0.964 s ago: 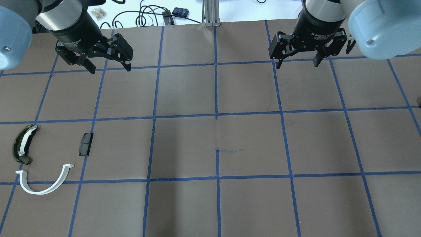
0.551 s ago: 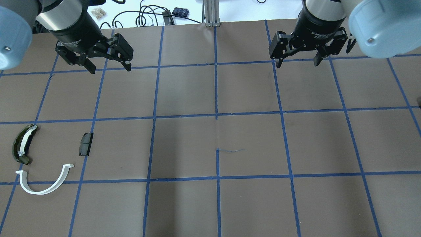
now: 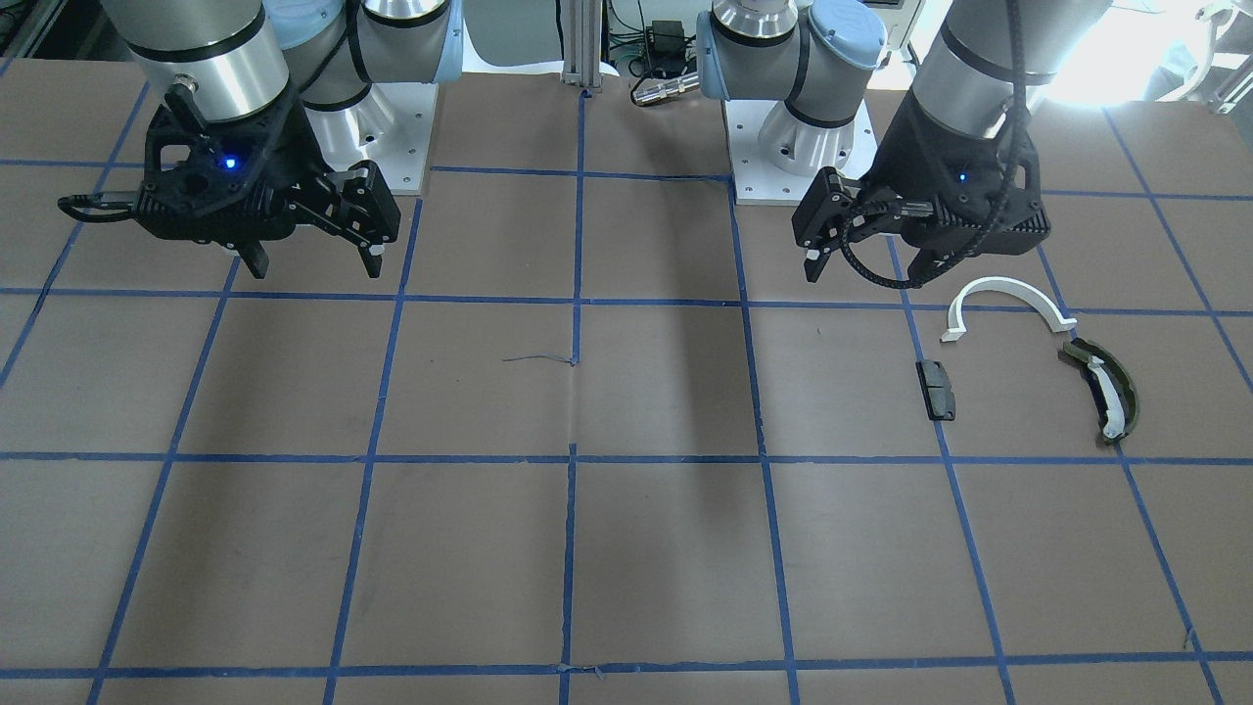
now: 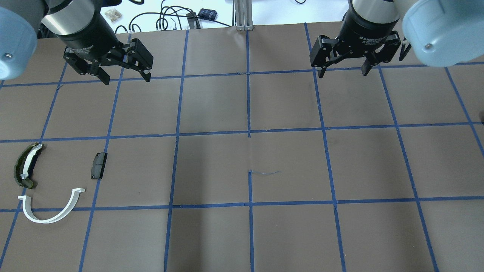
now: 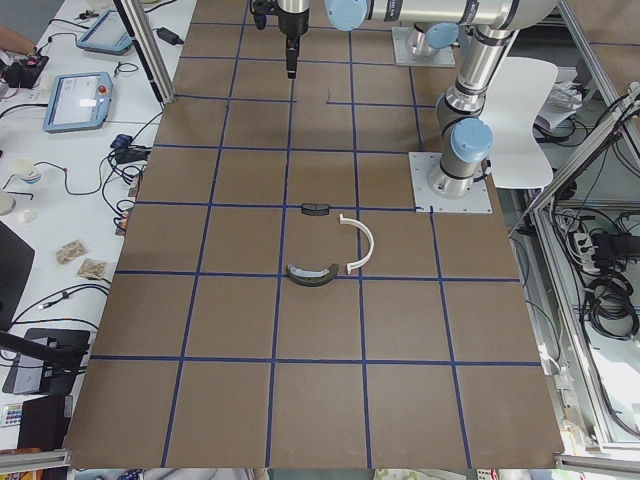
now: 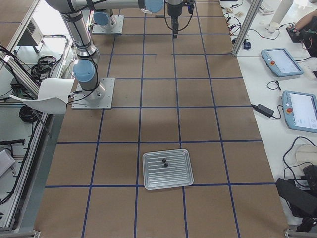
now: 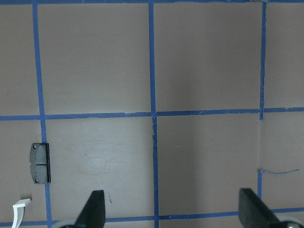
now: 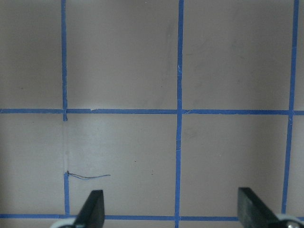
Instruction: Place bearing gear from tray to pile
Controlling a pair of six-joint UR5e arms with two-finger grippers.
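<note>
1. My left pincer (image 4: 126, 77) hangs wide open above the counter (image 4: 287, 162), gripping nothing.
2. My right pincer (image 4: 342, 73) is spread just as wide, and it's empty too.
3. The pile (image 5: 310, 275) lies on my left. A white half-ring (image 4: 42, 221) sits near an olive-green curved piece (image 4: 24, 166), with a black block (image 4: 99, 165) a little apart.
4. The tray (image 6: 173, 179) sits well apart toward my right end, with two small dark bearing gears (image 6: 163, 159) on it, close together.

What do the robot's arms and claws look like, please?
The left arm and right arm are silver tubes with pale blue joint caps. The left claw and right claw are black, with linked fingers, white collar lettering and a blue light. A ribbed black cable loops by the left one.
</note>
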